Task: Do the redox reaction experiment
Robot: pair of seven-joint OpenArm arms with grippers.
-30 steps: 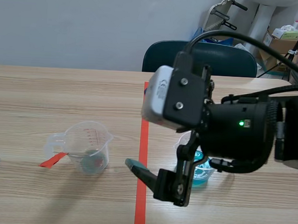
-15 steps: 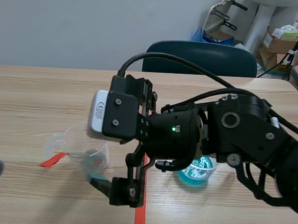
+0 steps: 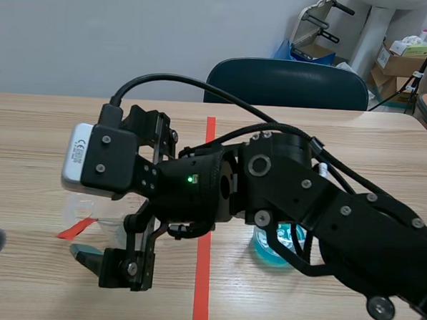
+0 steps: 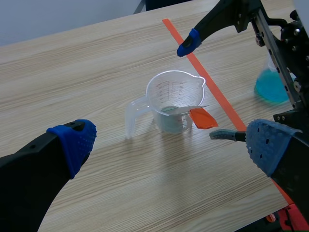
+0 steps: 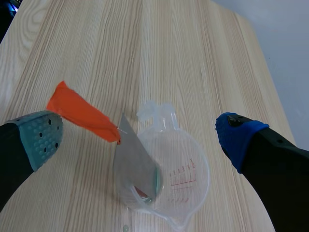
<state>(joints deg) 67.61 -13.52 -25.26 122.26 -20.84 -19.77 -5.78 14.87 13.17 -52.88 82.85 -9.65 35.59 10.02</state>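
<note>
Left gripper (image 4: 170, 145): mine, low at the near left, spread wide with nothing in it, and the cup sits just ahead of the gap.
Table (image 3: 43, 137): pale wood grain under everything.
Right gripper (image 5: 140, 139): here it is, hanging over the cup! My arm comes in from the right and reaches past the tape line (image 3: 202, 288). The fingers stand wide apart, one on each side of the cup, gripping nothing.
Measuring cup (image 4: 164, 96): clear plastic with a red scale, upright on the table left of the line.
Metal strip (image 5: 133, 164): the low end is down inside the cup and it leans on the rim.
Orange tag (image 5: 79, 116): on the strip's upper end, outside the cup, near my grey-green pad but apart from it.
Flask (image 4: 270, 87): blue liquid, across the line from the cup, half hidden by my right arm.
Chair (image 3: 289, 81): dark, beyond the far edge.
</note>
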